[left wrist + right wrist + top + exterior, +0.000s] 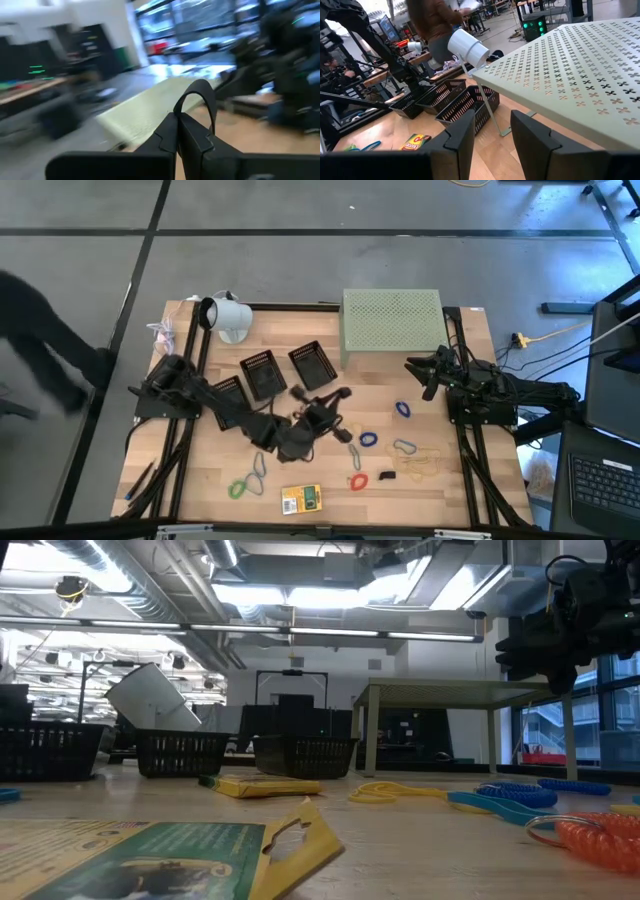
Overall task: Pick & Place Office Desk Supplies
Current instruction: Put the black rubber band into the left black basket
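Left gripper [340, 394] sits mid-table, jaws pressed together on a black loop, next to the three black baskets [263, 373]. Open wood around the rubber bands [403, 409]. Yellow packet [301, 499] hugs the front edge, print unreadable. Right gripper [427, 370] waits by the green stand [391, 319], jaws apart, empty.

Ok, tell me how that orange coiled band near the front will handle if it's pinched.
The orange coiled band looks soft and springy, so it would likely stretch and dangle. It seems light. Its coils may snag neighbouring bands, though it lies apart from the blue band.
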You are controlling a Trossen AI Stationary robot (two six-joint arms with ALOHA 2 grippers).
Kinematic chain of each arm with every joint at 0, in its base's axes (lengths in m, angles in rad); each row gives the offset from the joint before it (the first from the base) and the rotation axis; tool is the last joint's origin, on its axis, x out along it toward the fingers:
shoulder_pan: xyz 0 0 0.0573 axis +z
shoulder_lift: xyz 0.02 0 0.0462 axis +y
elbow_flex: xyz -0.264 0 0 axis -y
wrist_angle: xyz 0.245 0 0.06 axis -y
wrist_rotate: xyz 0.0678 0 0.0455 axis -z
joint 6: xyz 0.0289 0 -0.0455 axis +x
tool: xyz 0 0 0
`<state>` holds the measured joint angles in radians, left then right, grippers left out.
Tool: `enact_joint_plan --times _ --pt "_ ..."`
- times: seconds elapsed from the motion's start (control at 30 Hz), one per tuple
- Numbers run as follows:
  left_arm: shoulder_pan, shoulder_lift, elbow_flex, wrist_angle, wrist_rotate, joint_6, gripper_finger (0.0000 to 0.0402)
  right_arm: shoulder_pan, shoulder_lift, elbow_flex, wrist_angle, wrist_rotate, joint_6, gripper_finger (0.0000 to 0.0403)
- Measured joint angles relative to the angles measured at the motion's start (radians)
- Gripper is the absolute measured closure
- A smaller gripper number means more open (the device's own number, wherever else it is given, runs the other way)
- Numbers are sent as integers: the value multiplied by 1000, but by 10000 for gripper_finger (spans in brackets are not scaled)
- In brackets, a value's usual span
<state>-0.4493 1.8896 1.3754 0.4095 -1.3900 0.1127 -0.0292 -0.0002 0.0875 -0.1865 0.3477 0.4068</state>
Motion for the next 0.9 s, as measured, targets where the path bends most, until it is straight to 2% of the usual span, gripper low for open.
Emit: enact_joint_plan --times 0.13,0.23,0.33,0.4,0.47,0.53,0.57,0.67,0.77,0.9 --pt "-48 0 0 -99 -139 -43 398 0 0 0 0 0 0 272" --pt "-72 0 -10 -127 -126 -50 398 0 0 0 0 0 0 272" --pt "-80 0 -32 -134 11 -80 398 0 0 0 0 0 0 272" --pt "-77 0 -37 -172 161 -141 398 0 0 0 0 1 0 272" --pt "-68 0 -38 -245 354 -232 398 0 0 0 0 1 -2 272" --pt "-57 0 -39 -325 500 -345 398 0 0 0 0 1 -2 272" --pt "-52 0 -39 -368 533 -427 398 0 0 0 0 1 -2 272" --pt "-39 0 -39 -542 526 -694 398 0 0 0 0 3 -2 272" --pt "-37 -17 -40 -783 518 -939 398 0 0 0 0 3 -2 272" --pt "-19 -73 -40 -1169 603 -1286 398 0 0 0 0 3 -2 272"
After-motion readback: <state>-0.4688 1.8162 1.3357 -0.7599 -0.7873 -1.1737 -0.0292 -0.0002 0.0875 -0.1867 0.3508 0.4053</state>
